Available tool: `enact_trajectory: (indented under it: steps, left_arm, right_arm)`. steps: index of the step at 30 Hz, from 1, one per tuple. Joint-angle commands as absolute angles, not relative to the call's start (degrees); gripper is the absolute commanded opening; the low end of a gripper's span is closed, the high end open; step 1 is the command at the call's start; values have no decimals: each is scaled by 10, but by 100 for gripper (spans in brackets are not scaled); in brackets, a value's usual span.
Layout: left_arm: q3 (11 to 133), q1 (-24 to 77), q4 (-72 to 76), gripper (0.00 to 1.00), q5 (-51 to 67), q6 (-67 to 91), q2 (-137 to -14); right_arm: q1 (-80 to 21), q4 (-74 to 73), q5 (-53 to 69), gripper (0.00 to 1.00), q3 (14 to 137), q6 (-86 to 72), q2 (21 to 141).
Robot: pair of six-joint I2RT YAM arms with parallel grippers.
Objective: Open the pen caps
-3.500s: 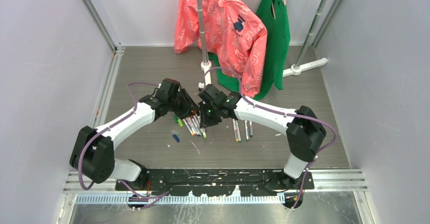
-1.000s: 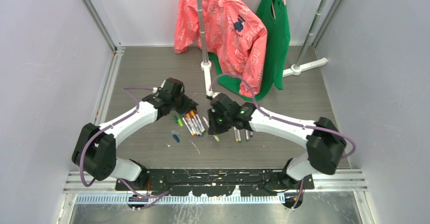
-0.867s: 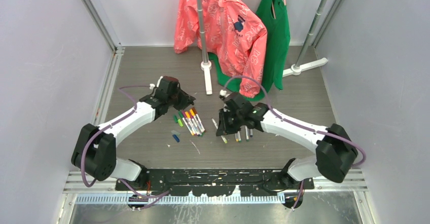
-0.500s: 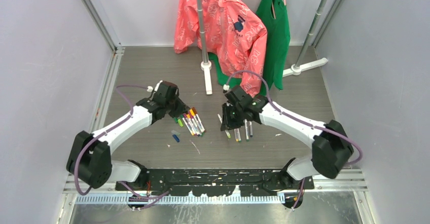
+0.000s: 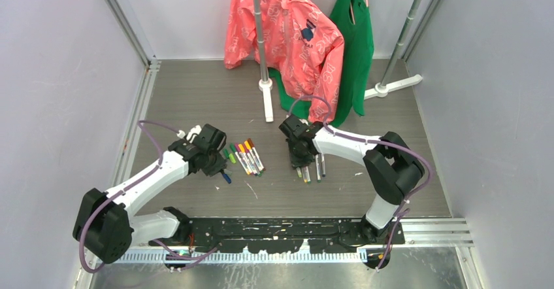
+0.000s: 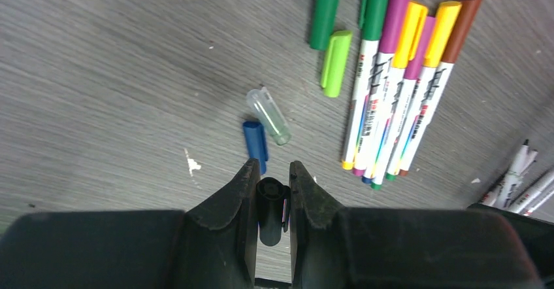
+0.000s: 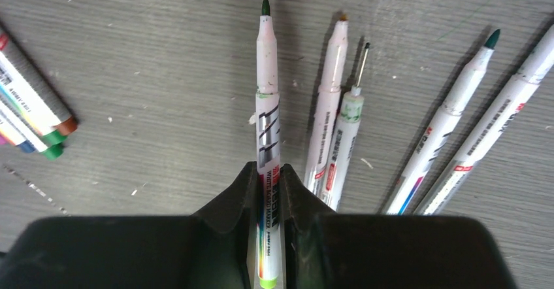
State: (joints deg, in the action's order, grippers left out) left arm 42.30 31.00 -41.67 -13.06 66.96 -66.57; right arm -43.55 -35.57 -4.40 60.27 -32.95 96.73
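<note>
Over the bench (image 5: 196, 99), left claw (image 6: 270, 172) clenched a seemingly light, slippery cap (image 6: 270, 205); right claw (image 7: 266, 179) grasped a stiff pen (image 7: 266, 106) by its barrel.

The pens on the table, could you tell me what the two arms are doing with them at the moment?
They are pulling caps off pens. The left gripper is shut on a dark cap, near a loose blue cap and clear cap. The right gripper is shut on a green-tipped pen with no cap, beside four other uncapped pens. Six capped pens lie in a row between the arms.
</note>
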Motion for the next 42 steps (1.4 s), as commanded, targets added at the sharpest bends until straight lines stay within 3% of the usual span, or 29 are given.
enact_trajectory:
  steps: [1,18,42]
  left_arm:
    - [424,311,-438,9,-159,671,-668]
    - [432,310,-440,19,-171,672,-731]
    - [454,310,-443,25,-177,678,-741]
  right_arm:
    - [-437,-338,-87,6,615,-337,976]
    - [-438,-342,-113,30,601,-349,1000]
    - [-439,-408,-132,38,666,-321,957]
